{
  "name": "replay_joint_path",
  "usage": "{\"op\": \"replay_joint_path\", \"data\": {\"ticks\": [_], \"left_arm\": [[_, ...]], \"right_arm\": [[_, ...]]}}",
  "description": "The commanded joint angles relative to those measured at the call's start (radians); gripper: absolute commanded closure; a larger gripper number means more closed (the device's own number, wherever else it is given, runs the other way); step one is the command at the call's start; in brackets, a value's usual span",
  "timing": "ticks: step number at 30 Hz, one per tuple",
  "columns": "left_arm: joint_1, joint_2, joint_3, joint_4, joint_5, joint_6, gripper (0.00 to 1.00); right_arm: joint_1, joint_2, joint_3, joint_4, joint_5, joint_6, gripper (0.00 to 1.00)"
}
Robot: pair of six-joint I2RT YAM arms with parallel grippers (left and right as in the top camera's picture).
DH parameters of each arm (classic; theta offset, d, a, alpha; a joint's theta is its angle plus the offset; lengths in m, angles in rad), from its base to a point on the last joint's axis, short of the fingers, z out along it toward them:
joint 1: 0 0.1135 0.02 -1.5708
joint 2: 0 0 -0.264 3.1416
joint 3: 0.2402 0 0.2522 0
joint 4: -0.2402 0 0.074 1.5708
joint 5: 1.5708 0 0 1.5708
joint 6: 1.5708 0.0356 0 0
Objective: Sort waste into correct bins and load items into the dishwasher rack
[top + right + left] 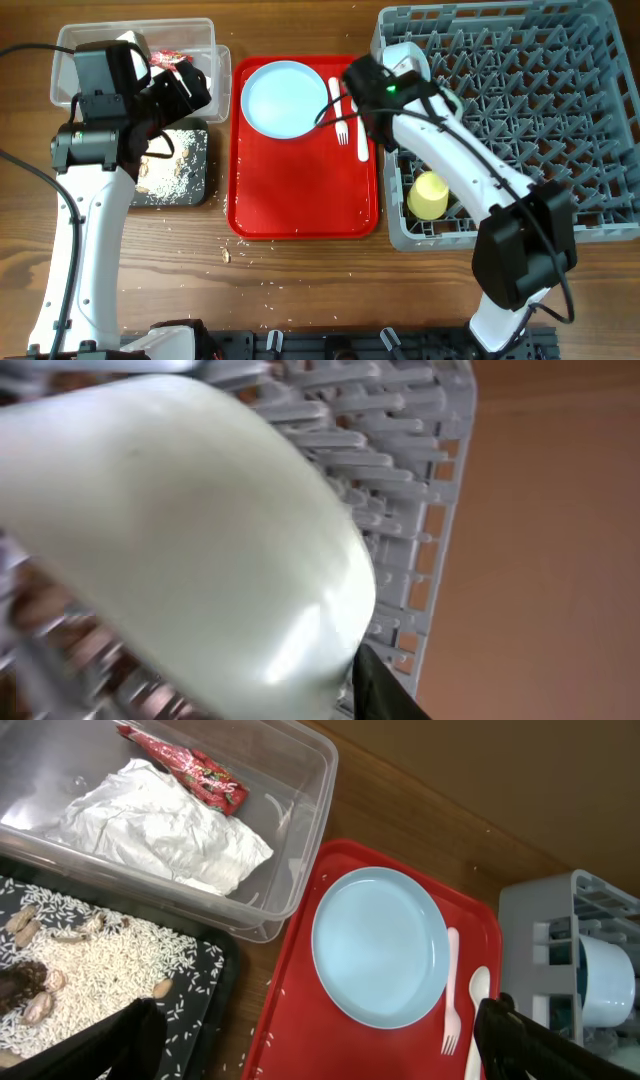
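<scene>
The clear tub holds the red wrapper and the white napkin. Beside it the black tray holds rice and brown scraps. The pale blue plate, white fork and spoon lie on the red tray. The grey rack holds the yellow cup. My left gripper is open and empty above the trays' edges. My right gripper is opening beside a pale bowl at the rack's back-left corner. A second bowl is not visible.
Rice crumbs lie on the wooden table in front of the red tray. The rack's peg rows stand upright across its right part. The right arm reaches over the rack's left side.
</scene>
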Motion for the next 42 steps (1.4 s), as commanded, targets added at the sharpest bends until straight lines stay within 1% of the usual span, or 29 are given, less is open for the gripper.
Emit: {"op": "replay_joint_path", "data": {"ticks": [1,3,4,7,8,9,10,11,12,14,15,18,22,27,28,29,30,31,32,34,35,36,37,42], "left_arm": [[0.003,-0.005,0.012,0.002,-0.006,0.012,0.00],[0.003,-0.005,0.012,0.002,-0.006,0.012,0.00],[0.003,-0.005,0.012,0.002,-0.006,0.012,0.00],[0.003,-0.005,0.012,0.002,-0.006,0.012,0.00],[0.003,-0.005,0.012,0.002,-0.006,0.012,0.00],[0.003,-0.005,0.012,0.002,-0.006,0.012,0.00],[0.003,-0.005,0.012,0.002,-0.006,0.012,0.00],[0.003,-0.005,0.012,0.002,-0.006,0.012,0.00],[0.003,-0.005,0.012,0.002,-0.006,0.012,0.00],[0.003,-0.005,0.012,0.002,-0.006,0.012,0.00],[0.003,-0.005,0.012,0.002,-0.006,0.012,0.00],[0.003,-0.005,0.012,0.002,-0.006,0.012,0.00],[0.003,-0.005,0.012,0.002,-0.006,0.012,0.00],[0.003,-0.005,0.012,0.002,-0.006,0.012,0.00],[0.003,-0.005,0.012,0.002,-0.006,0.012,0.00],[0.003,-0.005,0.012,0.002,-0.006,0.012,0.00],[0.003,-0.005,0.012,0.002,-0.006,0.012,0.00],[0.003,-0.005,0.012,0.002,-0.006,0.012,0.00],[0.003,-0.005,0.012,0.002,-0.006,0.012,0.00],[0.003,-0.005,0.012,0.002,-0.006,0.012,0.00],[0.003,-0.005,0.012,0.002,-0.006,0.012,0.00],[0.003,-0.005,0.012,0.002,-0.006,0.012,0.00],[0.003,-0.005,0.012,0.002,-0.006,0.012,0.00],[0.003,-0.005,0.012,0.002,-0.006,0.012,0.00]], "right_arm": [[0.083,0.036,-0.021,0.019,-0.278,-0.001,0.53],[0.101,0.036,-0.021,0.023,-0.278,-0.002,0.12],[0.101,0.036,-0.020,0.031,-0.277,-0.003,0.01],[0.100,0.028,0.024,0.100,-0.271,-0.003,0.00],[0.100,0.015,0.077,0.147,-0.305,-0.003,0.00],[0.100,0.008,0.118,0.192,-0.439,-0.003,0.00],[0.100,0.004,0.126,0.240,-0.733,-0.003,0.00],[0.098,0.010,0.118,0.242,-0.919,-0.003,0.01],[0.098,0.011,0.074,0.253,-1.064,0.002,0.21],[0.092,0.011,0.002,0.209,-1.043,0.079,0.41],[0.085,0.011,-0.029,0.176,-1.007,0.132,0.43],[0.075,0.011,-0.071,0.123,-0.899,0.205,0.45],[0.053,0.011,-0.082,0.008,-0.750,0.291,0.45],[0.042,0.011,-0.082,-0.042,-0.717,0.292,0.44],[0.042,0.011,-0.076,-0.005,-0.743,0.284,0.42],[0.042,0.011,-0.048,0.069,-0.808,0.285,0.37],[0.041,0.011,-0.037,0.148,-0.842,0.286,0.35],[0.038,0.011,-0.036,0.266,-0.854,0.313,0.34],[0.029,0.014,-0.043,0.432,-0.859,0.381,0.35],[0.016,0.036,-0.043,0.618,-0.859,0.462,0.38],[0.006,0.060,-0.043,0.685,-0.875,0.489,0.39],[0.000,0.086,-0.043,0.726,-0.908,0.505,0.41],[-0.004,0.134,-0.041,0.758,-0.970,0.540,0.48],[-0.002,0.299,-0.040,0.834,-0.981,0.602,0.50]]}}
